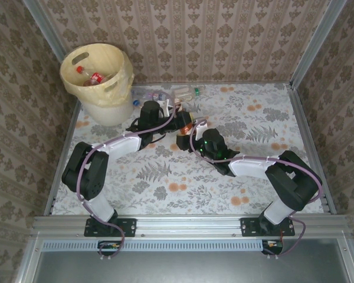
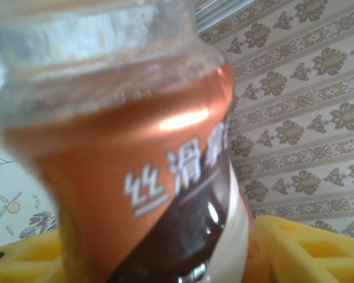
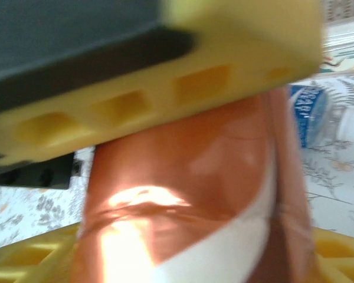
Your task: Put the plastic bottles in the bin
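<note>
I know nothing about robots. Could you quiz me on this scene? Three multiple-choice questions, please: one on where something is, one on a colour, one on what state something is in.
1. Where does the bin stand?
A) far-left corner of the table
B) near-right corner
C) midway between the arms

2. What is the main label colour on the bottle between the left tool and the right tool?
A) green
B) orange
C) blue

3. How is the bin?
A) tipped on its side
B) upright, with bottles inside
C) shut with a lid

Answers:
1 A: the top view shows it at the far left.
2 B: both wrist views show a mostly orange label.
3 B: its open mouth faces up and red-capped bottles lie in it.
</note>
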Robot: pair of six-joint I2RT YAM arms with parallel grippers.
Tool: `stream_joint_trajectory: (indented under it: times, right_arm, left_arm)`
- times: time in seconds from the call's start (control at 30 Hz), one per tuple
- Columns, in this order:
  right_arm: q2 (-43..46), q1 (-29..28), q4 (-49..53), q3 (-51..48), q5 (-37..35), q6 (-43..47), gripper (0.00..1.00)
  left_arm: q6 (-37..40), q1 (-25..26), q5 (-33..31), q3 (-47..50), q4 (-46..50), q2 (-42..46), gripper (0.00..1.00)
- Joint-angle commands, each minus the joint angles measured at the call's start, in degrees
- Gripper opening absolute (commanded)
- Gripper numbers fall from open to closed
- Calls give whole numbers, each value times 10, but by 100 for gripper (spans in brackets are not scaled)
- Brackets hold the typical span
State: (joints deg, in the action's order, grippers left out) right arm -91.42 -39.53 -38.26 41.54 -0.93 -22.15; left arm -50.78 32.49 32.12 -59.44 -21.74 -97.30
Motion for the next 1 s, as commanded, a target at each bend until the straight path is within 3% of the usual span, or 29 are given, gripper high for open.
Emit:
stream_joint_trajectory:
  times: [0.0,0.27,0.4,0.7,0.97]
  right_arm:
    - [28,-3,8,7,50,31,77]
    - [94,0,80,-5,79,86,100]
    - [142,2,116,-15,65,123,100]
    - [213,8,149,-36,-69,156,100]
    - [205,20,149,-41,-207,115,100]
  left_arm:
    - [6,-4,-2,-25,27,4,63]
    - [33,-20,-23,-47,78,11,60]
    - [47,-34,-37,-49,100,23,60]
    - [85,-59,-78,-59,153,57,59]
    - [156,-83,-138,-97,253,106,59]
